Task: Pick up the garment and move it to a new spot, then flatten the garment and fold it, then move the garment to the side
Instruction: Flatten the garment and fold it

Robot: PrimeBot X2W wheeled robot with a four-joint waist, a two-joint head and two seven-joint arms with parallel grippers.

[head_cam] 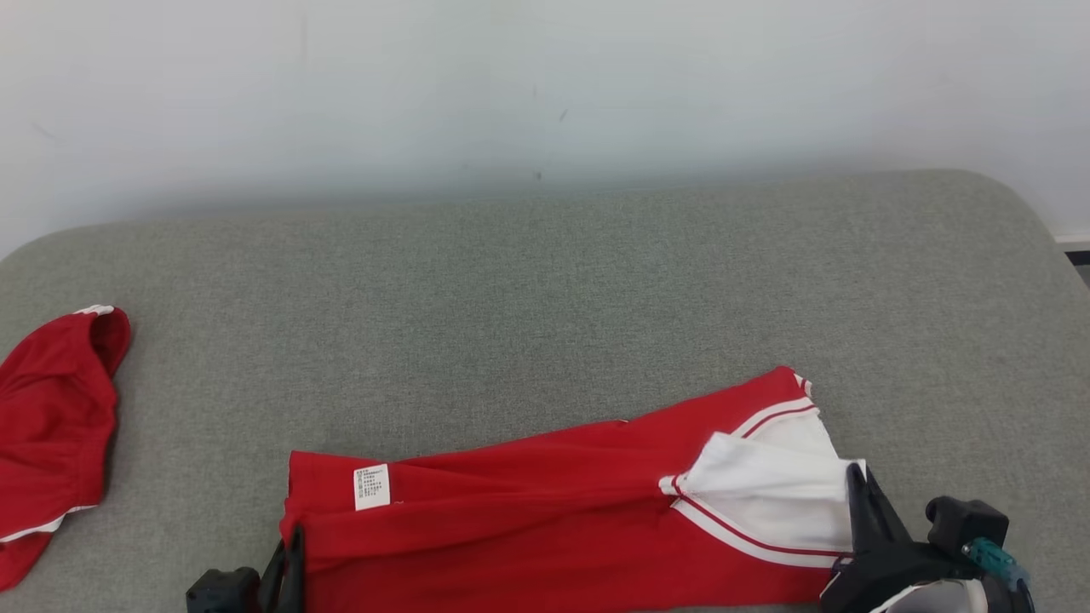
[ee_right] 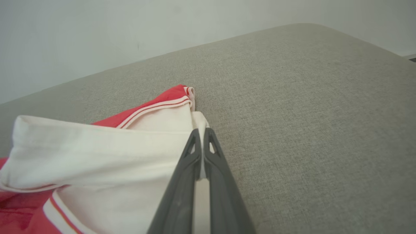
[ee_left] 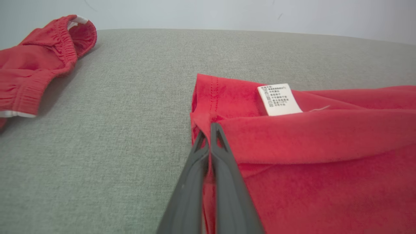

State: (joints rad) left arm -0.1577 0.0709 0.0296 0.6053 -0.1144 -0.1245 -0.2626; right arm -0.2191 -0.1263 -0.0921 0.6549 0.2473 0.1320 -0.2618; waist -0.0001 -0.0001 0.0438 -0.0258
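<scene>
Clamped at both ends by the left gripper and right gripper, the red garment is laid near-side on the grey surface, folding judged underway and the sideways move undone.

Bright, soft, even light; a faint shadow lies just right of the red shorts; all three views are sharp.

Crumpled red shorts are laid at the left edge of the grey fabric-covered table; a white wall is seen behind.
</scene>
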